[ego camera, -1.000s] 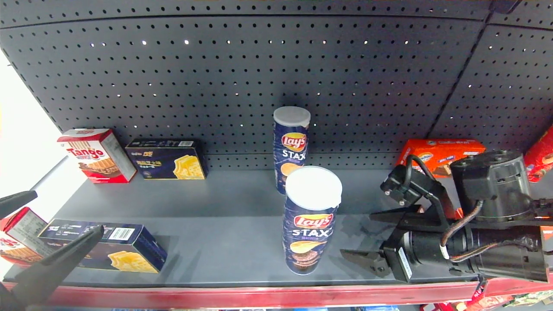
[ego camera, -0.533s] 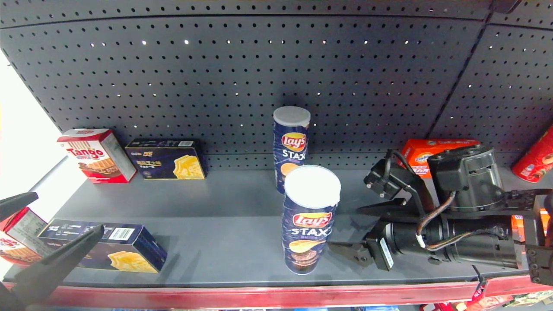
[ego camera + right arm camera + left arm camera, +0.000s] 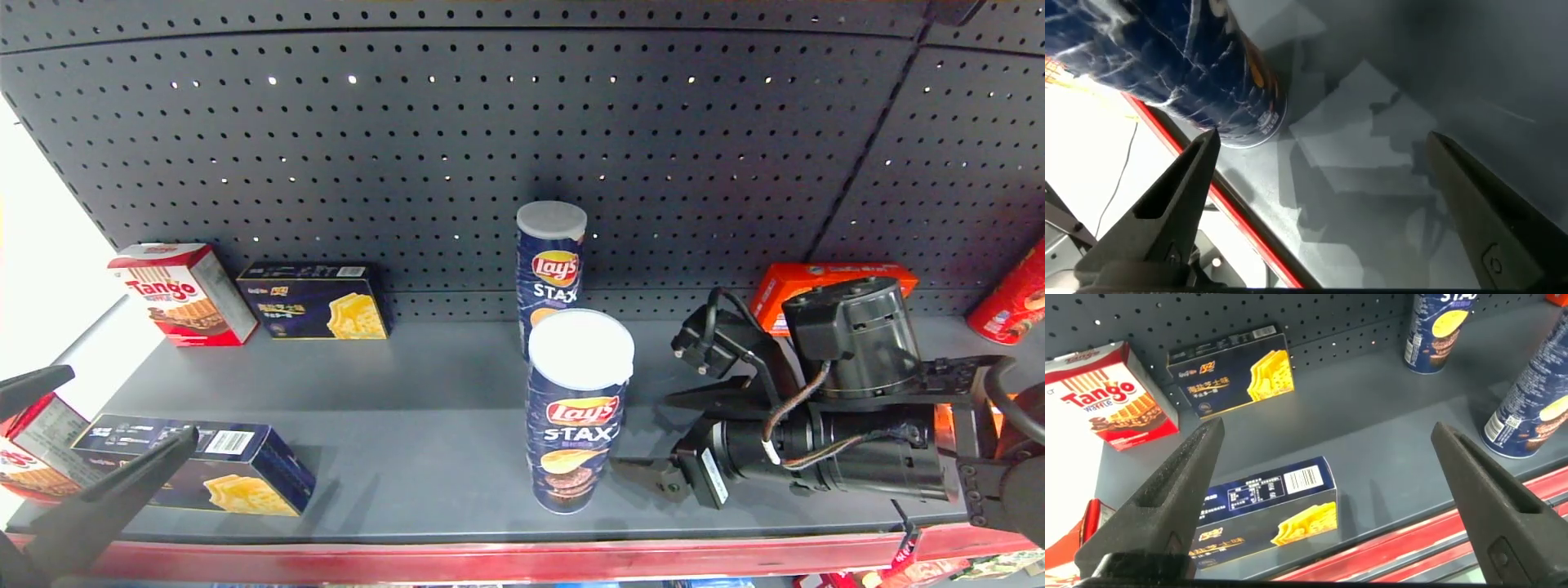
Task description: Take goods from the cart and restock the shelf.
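Right pincer (image 3: 641, 434), spread, edged nearer front can (image 3: 578, 425); wrist view: left pincer (image 3: 1327, 429) spread near box (image 3: 1266, 508)

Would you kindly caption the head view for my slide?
Open right gripper beside the front navy cylindrical chip canister on grey metal shelf.

Right gripper (image 3: 665, 437) spread wide, fingers (image 3: 645, 475) pointing toward the robot's left, black forearm (image 3: 849, 461) lying level, stretched in from the right side, left gripper (image 3: 131, 402) low at the left edge, its two fingers likewise parted wide
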`<state>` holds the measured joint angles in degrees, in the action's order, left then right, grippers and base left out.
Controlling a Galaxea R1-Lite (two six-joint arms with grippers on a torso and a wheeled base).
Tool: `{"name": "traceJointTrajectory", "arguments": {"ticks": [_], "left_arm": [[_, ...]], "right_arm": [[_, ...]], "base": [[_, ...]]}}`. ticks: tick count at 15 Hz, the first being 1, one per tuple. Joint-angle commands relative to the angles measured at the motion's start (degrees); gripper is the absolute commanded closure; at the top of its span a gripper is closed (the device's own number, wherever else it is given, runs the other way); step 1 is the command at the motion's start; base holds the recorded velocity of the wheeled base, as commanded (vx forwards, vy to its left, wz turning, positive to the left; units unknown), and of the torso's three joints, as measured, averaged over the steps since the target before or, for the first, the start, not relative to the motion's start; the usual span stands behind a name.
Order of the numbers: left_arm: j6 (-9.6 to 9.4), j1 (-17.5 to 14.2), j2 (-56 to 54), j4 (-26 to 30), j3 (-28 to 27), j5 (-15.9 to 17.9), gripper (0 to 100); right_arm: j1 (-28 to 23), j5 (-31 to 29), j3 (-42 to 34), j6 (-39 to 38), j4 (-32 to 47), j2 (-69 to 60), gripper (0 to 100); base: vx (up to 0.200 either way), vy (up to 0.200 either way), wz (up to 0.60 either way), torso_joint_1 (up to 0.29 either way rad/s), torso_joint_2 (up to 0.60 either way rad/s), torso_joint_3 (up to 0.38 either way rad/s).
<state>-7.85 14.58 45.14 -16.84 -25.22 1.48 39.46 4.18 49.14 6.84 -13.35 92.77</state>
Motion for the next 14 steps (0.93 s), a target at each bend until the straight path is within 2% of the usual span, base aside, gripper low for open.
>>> {"name": "traceJointTrajectory", "arguments": {"ticks": [1, 14], "left_arm": [[0.03, 0.0, 0.1, 0.0, 0.1, 0.0, 0], [0.03, 0.1, 0.1, 0.0, 0.3, 0.0, 0]], "right_arm": [[-0.2, 0.0, 0.3, 0.0, 0.0, -0.3, 0], [0.9, 0.1, 1.0, 0.0, -1.2, 2.0, 0]], "base": [[0.0, 0.0, 0.0, 0.0, 0.0, 0.0], [0.0, 0.0, 0.0, 0.0, 0.0, 0.0]]}}
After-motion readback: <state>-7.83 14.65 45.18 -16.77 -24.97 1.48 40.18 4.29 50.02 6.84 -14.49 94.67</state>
